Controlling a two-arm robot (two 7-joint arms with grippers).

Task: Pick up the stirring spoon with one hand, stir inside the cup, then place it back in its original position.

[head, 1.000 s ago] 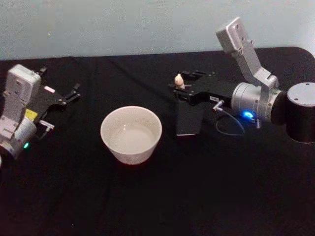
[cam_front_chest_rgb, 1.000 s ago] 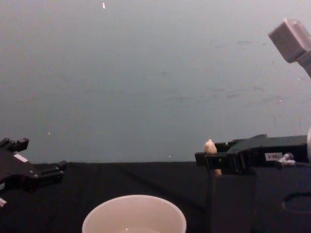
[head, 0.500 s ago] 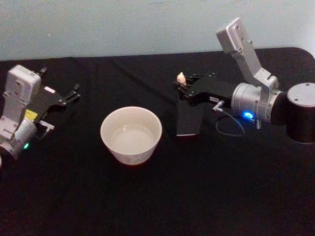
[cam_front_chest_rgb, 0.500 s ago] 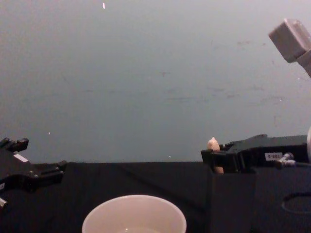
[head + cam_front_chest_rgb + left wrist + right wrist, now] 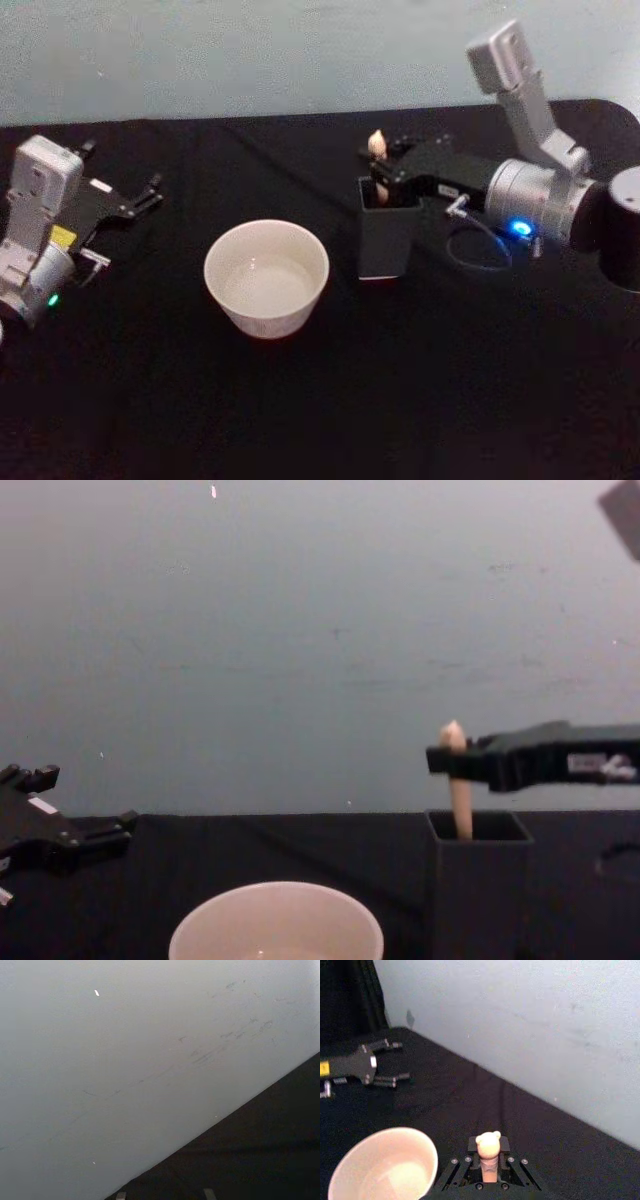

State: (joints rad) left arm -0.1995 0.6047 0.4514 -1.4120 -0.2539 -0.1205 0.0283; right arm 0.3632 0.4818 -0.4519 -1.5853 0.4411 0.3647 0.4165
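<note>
Right claw (image 5: pixel 377 170): up over the far right side of the bench (image 5: pixel 300 400), reaching in from the right, clenched tight on the stirring spoon (image 5: pixel 377 145).
Grip point: just under the knobbed beige tip. From the right wrist view the little figurine head pokes up between the two fingers (image 5: pixel 470 1160).
Stirring spoon: upright in the chest view (image 5: pixel 459 800), tip above the claw (image 5: pixel 450 762), and the beige handle runs straight down into the mouth of the dark holder (image 5: pixel 478 900). The lower end is hidden inside, so the bowl can't be made out.
Dark holder: the square grey box (image 5: pixel 385 240) stands on the bench right below the claw, just to the right of the cup.
Cup: wide and off-white (image 5: pixel 265 312), mid-bench, upright, well apart from the spoon; its inside looks pale and smooth.
Left claw (image 5: pixel 135 195): parked at the far left of the bench, fingers spread and released, gripping nothing. The right wrist view has it lying low beyond the cup (image 5: pixel 427 1152), near the pale wall (image 5: pixel 545 1020).
</note>
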